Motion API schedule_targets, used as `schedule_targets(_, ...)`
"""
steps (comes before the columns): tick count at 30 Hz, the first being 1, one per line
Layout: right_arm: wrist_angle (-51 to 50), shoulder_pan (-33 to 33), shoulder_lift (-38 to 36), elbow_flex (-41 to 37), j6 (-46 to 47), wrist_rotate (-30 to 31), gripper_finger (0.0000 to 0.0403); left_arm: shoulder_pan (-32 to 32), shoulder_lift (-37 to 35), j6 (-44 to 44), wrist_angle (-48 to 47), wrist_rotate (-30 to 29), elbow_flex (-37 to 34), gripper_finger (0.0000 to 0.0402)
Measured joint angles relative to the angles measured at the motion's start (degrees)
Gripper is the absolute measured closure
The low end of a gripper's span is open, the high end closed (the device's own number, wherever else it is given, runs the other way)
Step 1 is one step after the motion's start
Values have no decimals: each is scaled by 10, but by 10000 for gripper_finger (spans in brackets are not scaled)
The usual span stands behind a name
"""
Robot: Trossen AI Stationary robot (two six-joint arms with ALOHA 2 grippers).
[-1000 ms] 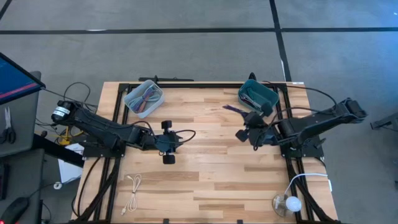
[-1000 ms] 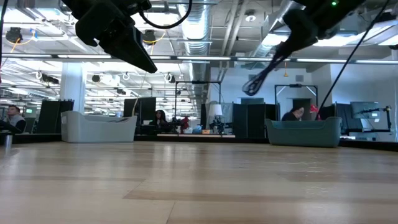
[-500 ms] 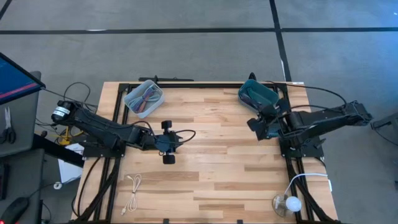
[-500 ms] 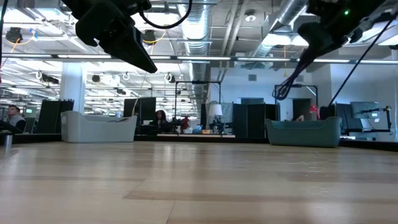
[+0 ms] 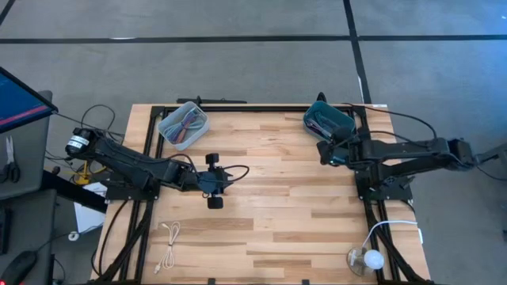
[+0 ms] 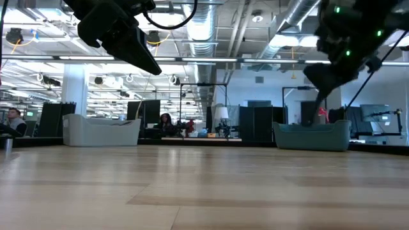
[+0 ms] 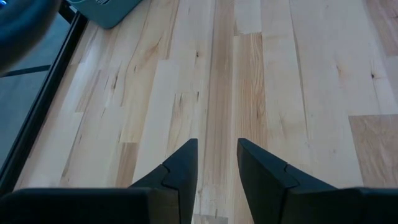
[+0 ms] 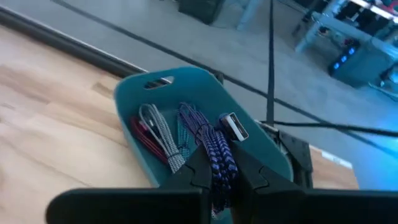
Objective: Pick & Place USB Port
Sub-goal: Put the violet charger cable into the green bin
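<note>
- The purple-and-blue braided USB cable with a silver metal plug (image 8: 219,149) looks light and limp; its woven sheath should bend freely and trail below any grip, while the plug end is stiff.
- The best hold is probably on the braid just behind the plug, where the cord is thick enough to pinch and the hard connector keeps it from slipping through.
- The plug is rectangular, silver with a dark collar, and the cord shows a tight purple and blue weave.
- In the right wrist view the cable is pinched between the fingers of the right gripper (image 8: 217,168), which are closed narrowly on the braid with the plug sticking out beyond the tips.
- That gripper (image 5: 326,150) hangs at the near rim of the teal plastic bin (image 5: 341,119) at the table's far right, so the cable is above or just at the bin's edge.
- Inside the bin lie other cords, red, grey-white braided and purple.
- The left gripper (image 7: 214,165) waits over bare wooden table (image 7: 298,93), its fingers parted by a modest gap and holding nothing.
</note>
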Motion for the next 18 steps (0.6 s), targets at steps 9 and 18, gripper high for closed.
schedule_targets(9, 126, -65, 5, -100, 0, -8, 391, 0, 0, 0, 1, 0, 0, 288)
schedule_targets(18, 172, -87, 6, -127, 0, -21, 353, 0, 0, 0, 1, 0, 0, 288)
